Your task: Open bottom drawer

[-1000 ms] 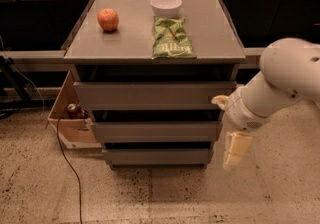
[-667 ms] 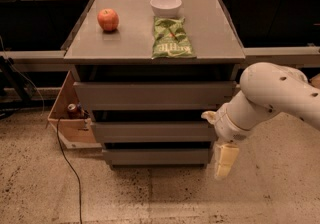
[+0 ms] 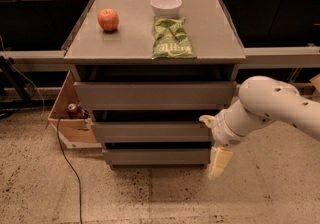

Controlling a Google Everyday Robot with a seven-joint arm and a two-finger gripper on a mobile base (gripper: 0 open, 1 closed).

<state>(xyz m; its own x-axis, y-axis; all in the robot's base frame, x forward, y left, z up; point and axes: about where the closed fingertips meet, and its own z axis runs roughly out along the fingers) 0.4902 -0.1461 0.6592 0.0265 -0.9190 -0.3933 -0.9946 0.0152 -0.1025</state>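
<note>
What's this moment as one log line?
goal: open bottom drawer | claw: beside drawer's right end, contact unclear | cabinet top: apple, bowl, bag

On the table (image 3: 215,28): red apple (image 3: 108,19) left, white bowl (image 3: 166,4) behind, green snack bag (image 3: 172,38) just before it. On the floor, left: cardboard box (image 3: 64,127) holding a can (image 3: 74,111), black cable (image 3: 67,168) beside. Gripper (image 3: 219,163) well apart, low right.

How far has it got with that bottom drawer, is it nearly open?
Nothing looks done yet: the bottom drawer looks shut, with none of its inside showing. In hand: the gripper hangs pointing down beside the drawer's right end; whether it touches the front is unclear. Left: getting hold of the front and pulling it out.
</note>
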